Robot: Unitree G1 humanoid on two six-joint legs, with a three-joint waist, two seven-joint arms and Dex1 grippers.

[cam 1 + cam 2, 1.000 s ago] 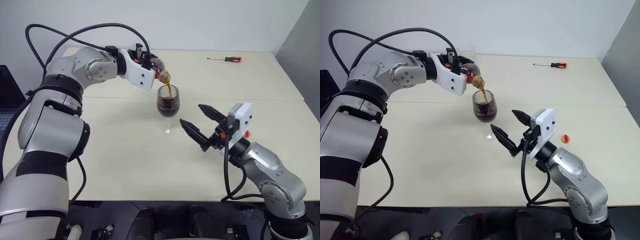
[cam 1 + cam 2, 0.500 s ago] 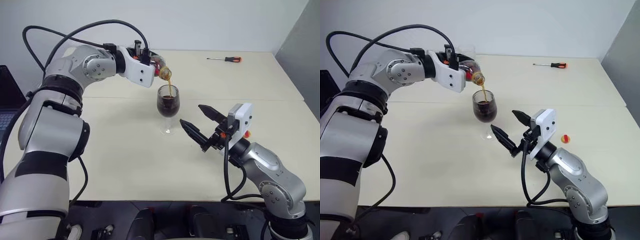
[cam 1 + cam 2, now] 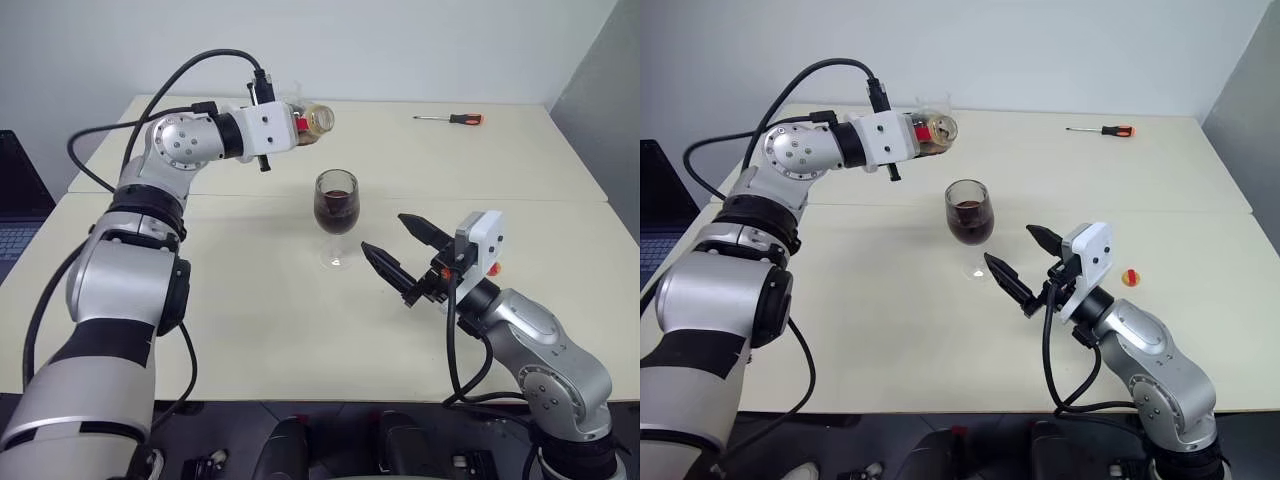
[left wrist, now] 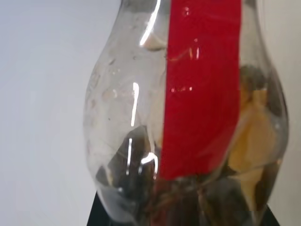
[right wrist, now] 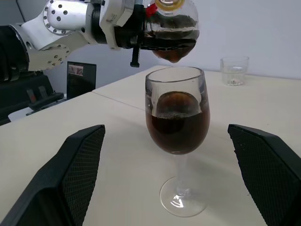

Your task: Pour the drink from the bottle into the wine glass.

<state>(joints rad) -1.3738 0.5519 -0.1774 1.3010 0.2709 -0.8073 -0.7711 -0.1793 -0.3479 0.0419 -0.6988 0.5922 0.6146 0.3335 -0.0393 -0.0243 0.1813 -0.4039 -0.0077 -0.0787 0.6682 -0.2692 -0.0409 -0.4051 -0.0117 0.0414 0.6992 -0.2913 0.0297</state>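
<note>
Bright, even indoor light with soft, faint shadows on the pale counter. White glare streaks cross the bottle, which looms close. Head views are sharp throughout.

Head pair looks down; wrist cameras sit close.

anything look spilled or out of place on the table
No spill shows. The wine glass stands upright, holding the drink. The bottle's yellow-orange cap lies loose on the table by the right arm, and a screwdriver lies at the far edge, unrelated to pouring.
</note>
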